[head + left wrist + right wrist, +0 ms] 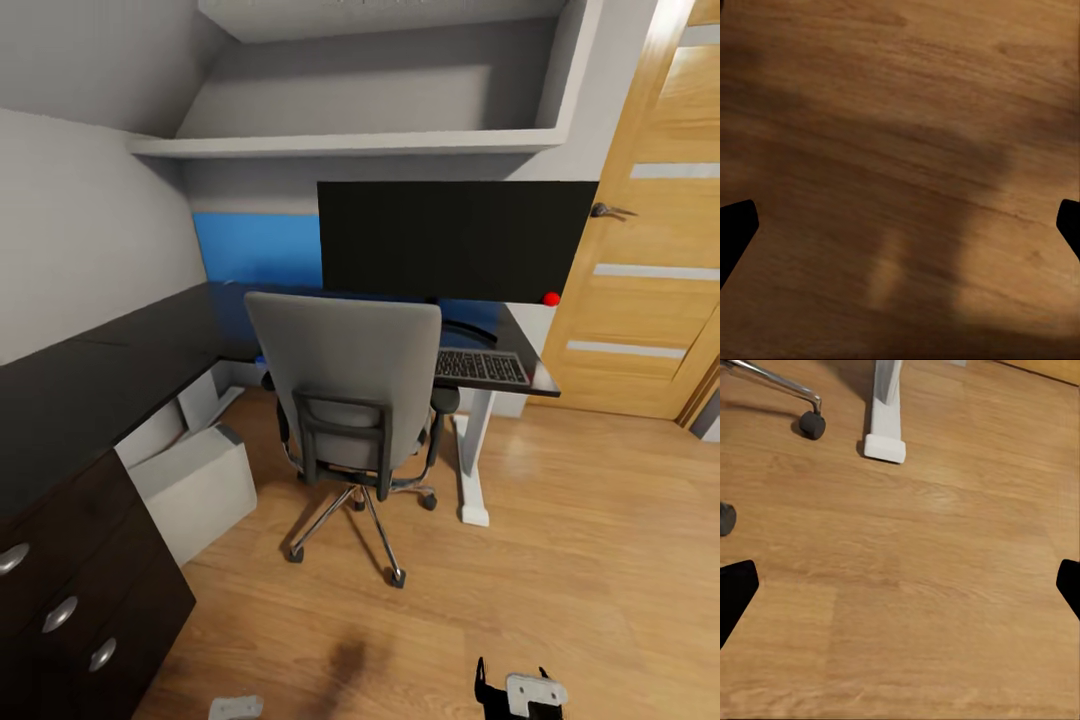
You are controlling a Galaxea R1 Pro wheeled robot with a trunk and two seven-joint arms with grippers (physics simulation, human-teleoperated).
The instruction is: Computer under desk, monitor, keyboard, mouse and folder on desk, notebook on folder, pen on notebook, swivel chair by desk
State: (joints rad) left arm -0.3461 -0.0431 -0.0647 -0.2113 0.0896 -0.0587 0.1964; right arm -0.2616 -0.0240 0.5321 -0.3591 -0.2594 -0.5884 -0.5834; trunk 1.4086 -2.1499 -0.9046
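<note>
Monitor (455,240) + keyboard (482,366) on desk (90,375); swivel chair (350,380) in front; computer (195,485) under.

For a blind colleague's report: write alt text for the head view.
A grey swivel chair faces a black L-shaped desk holding a wide black monitor and a keyboard. A light-grey computer sits on the wooden floor under the desk's left wing; a wooden door stands right.

One monitor (455,240), one keyboard (482,366), one swivel chair (350,380) — one computer (197,487), one desk (90,385), three drawer knobs (58,613).
</note>
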